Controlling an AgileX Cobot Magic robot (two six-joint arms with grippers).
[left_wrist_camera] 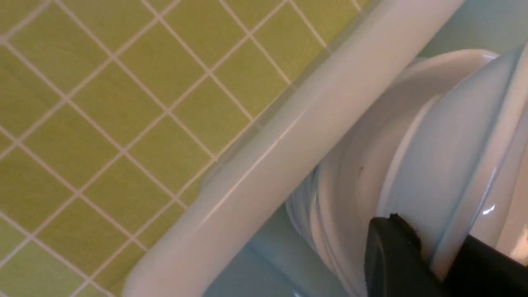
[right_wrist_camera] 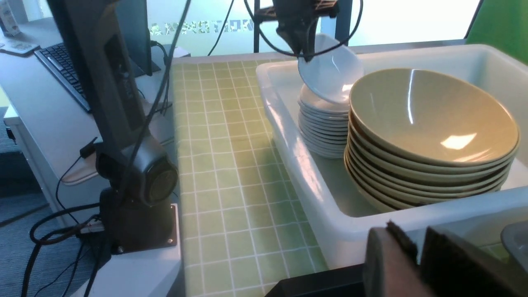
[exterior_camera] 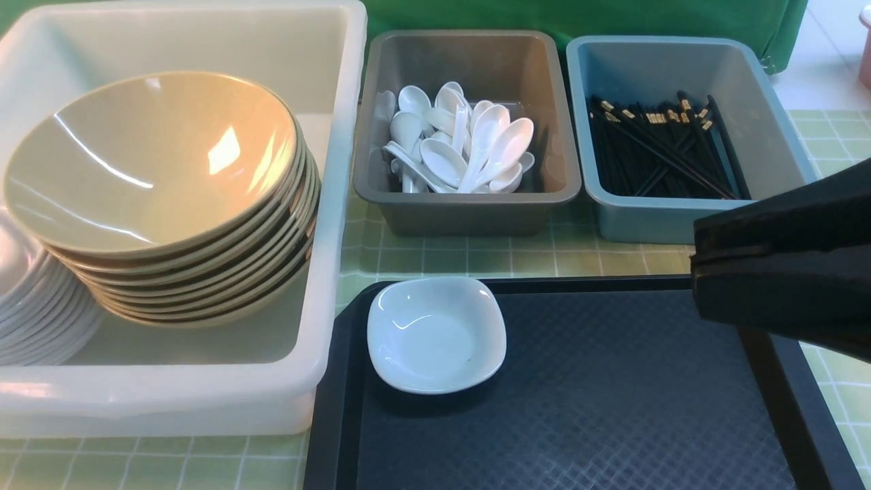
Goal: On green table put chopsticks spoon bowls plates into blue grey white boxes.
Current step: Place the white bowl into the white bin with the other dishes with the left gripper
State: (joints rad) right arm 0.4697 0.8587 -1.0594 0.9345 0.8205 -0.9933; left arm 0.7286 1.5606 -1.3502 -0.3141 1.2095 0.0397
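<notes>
We've got the left gripper (right_wrist_camera: pixel 303 51) clamped on the rim of a tilted white plate (right_wrist_camera: pixel 330 70), just over the plate stack (right_wrist_camera: pixel 324 123) at the left end of the white box (right_wrist_camera: pixel 305 181), beside the bowls (right_wrist_camera: pixel 429 119). A second plate (exterior_camera: pixel 435 333) sits on the black tray (exterior_camera: pixel 612 395). The right gripper (right_wrist_camera: pixel 420 255) hangs over the tray's right side, and we can't tell if it's open or closed.

An office-like robot lab: keyboard (right_wrist_camera: pixel 62 68) on a desk (right_wrist_camera: pixel 37 115), loose cables (right_wrist_camera: pixel 49 231), arm base (right_wrist_camera: pixel 140 225) bolted beside the green table (right_wrist_camera: pixel 214 165).
</notes>
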